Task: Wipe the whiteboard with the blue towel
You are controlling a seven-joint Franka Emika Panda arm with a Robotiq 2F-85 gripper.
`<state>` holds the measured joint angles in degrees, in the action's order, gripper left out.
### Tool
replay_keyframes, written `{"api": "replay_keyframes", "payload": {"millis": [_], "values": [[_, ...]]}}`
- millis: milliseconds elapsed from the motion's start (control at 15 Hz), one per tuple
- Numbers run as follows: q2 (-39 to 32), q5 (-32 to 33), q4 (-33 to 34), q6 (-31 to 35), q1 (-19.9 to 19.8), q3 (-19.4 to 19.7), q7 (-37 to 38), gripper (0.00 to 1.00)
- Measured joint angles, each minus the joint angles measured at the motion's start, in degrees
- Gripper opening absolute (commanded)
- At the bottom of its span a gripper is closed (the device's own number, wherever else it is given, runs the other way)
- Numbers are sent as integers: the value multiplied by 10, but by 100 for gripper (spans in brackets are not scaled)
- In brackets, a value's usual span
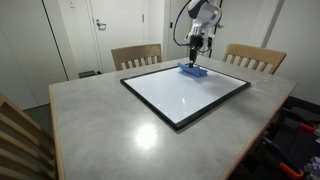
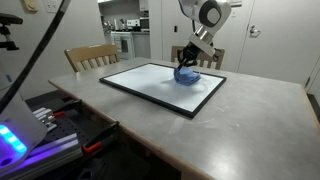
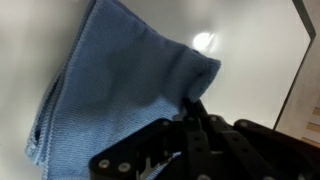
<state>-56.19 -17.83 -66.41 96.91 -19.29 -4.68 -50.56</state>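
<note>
Blue towel (image 3: 120, 90) – pinched by pincer (image 3: 193, 102) – on whiteboard (image 1: 185, 97).

We can read no text, label, brand, number or sign in any view. The whiteboard (image 1: 180, 95) beneath the gripper (image 1: 197, 62) carries no writing we can make out. The blue towel (image 3: 120, 90) pinched between its fingers shows us only plain weave.
</note>
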Motion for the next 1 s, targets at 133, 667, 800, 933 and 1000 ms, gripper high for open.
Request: {"api": "replay_keyframes", "payload": {"millis": [133,667,800,933,1000], "values": [[-3,0,0,0,7,0,3,1],[-27,0,18,0,26,-2,7,1],[-35,0,28,-1,30,-4,9,1],[-44,0,41,-1,34,-8,14,1],[-49,0,47,-1,37,-11,17,1]]}}
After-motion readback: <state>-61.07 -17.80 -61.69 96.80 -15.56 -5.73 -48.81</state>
